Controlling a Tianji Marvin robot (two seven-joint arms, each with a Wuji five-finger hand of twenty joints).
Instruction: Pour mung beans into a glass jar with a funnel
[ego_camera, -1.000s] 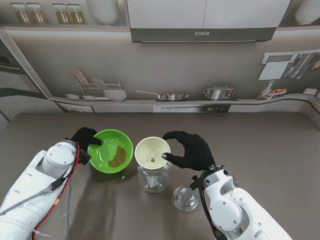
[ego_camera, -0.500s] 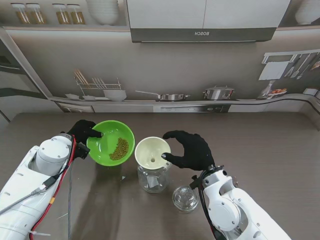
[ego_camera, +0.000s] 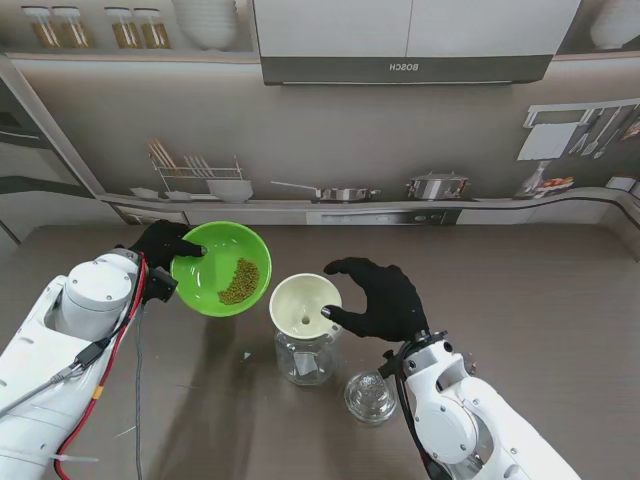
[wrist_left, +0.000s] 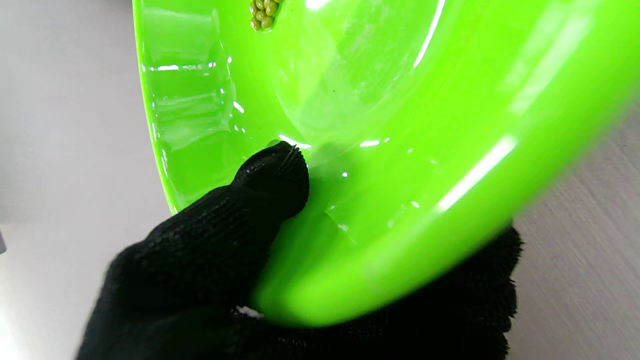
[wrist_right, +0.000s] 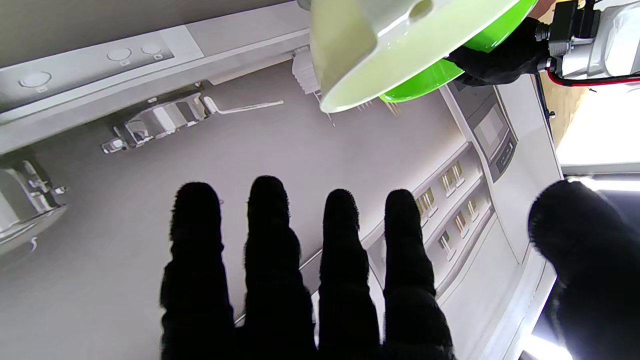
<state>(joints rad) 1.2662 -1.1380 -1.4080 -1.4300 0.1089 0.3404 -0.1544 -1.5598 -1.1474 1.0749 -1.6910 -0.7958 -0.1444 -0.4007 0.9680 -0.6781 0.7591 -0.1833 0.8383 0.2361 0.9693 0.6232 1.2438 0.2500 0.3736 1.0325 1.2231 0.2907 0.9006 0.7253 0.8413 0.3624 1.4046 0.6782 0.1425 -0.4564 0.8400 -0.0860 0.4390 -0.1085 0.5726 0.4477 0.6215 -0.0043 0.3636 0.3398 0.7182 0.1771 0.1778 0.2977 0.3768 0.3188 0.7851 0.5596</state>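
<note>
My left hand is shut on the rim of a green bowl, held off the table and tipped toward the funnel. A small heap of mung beans lies low in the bowl, near its right edge. The left wrist view shows my thumb inside the green bowl and a few beans. A cream funnel sits in the mouth of a glass jar. My right hand is open just right of the funnel, fingers spread; the funnel shows in its wrist view.
A glass jar lid lies on the brown table near me, right of the jar. A printed kitchen backdrop closes off the far edge of the table.
My left hand has lifted the green bowl off the table, carried it farther from me and tilted it toward the funnel; the beans slid toward its lower right edge. The right hand stayed put.
</note>
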